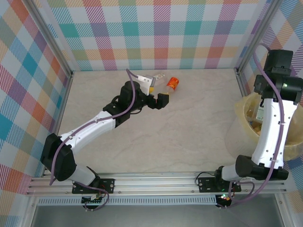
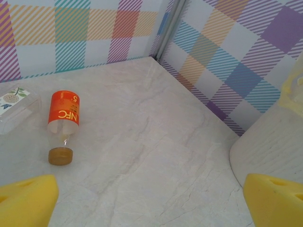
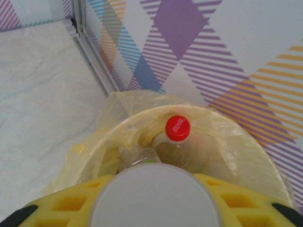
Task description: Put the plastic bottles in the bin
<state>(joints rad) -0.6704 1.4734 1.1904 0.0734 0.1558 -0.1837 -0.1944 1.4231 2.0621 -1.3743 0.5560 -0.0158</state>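
Bottle pickup pending on the left, drop pending on the right

Step in hand, as judged: reach for the next bottle. The left gripper (image 2: 149,202) hangs wide open and empty, short of the orange-label bottle (image 2: 63,124). That bottle lies on its side on the table (image 2: 156,142), near 12 o'clock in the overhead view. Wrist view: long axis 12 to 6, brown cap at 6, toward the jaws. Next move: shift toward 10 o'clock, straddle the body crosswise, close. The right gripper (image 3: 154,208) is clenched on a pale-ended bottle (image 3: 154,189) over the bin (image 3: 142,113) at 3 o'clock; release looks due.
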